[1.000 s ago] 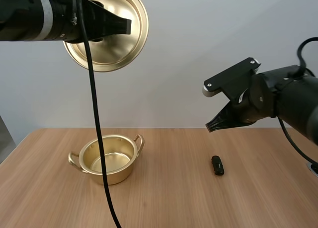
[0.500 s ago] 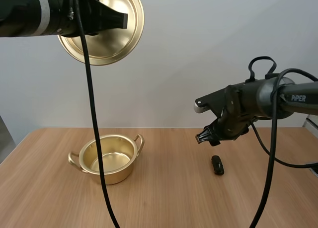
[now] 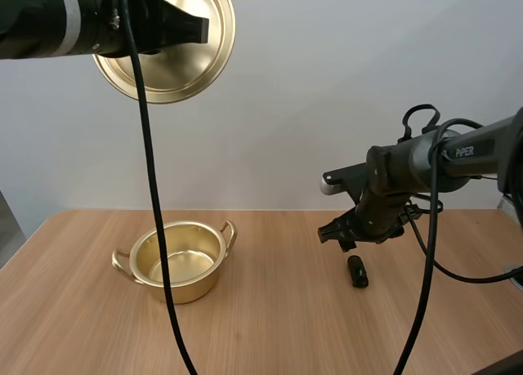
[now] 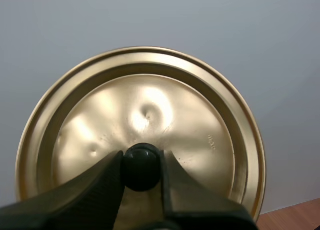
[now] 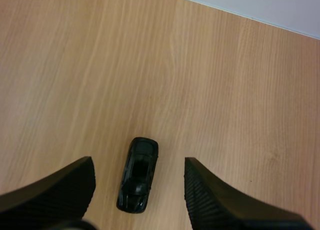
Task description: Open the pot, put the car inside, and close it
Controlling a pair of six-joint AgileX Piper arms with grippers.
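Note:
A golden lid (image 3: 167, 52) hangs high above the table's left side, tilted on edge. My left gripper (image 3: 200, 28) is shut on the lid's black knob (image 4: 142, 166), and its fingers (image 4: 100, 182) pinch the knob from both sides. The open golden pot (image 3: 196, 287) stands on the table at the left with nothing inside it. A small black toy car (image 3: 357, 271) lies on the wood at the right. My right gripper (image 3: 337, 234) hovers just above and slightly behind it, open. In the right wrist view the car (image 5: 137, 174) lies between the spread fingers (image 5: 222, 197).
The wooden table (image 3: 270, 334) has bare room between the pot and the car and along the front. Behind the table stands a plain pale wall.
My right gripper has come down and forward to just over the car, and its fingers have gone from shut to open. The lid has shifted slightly left.

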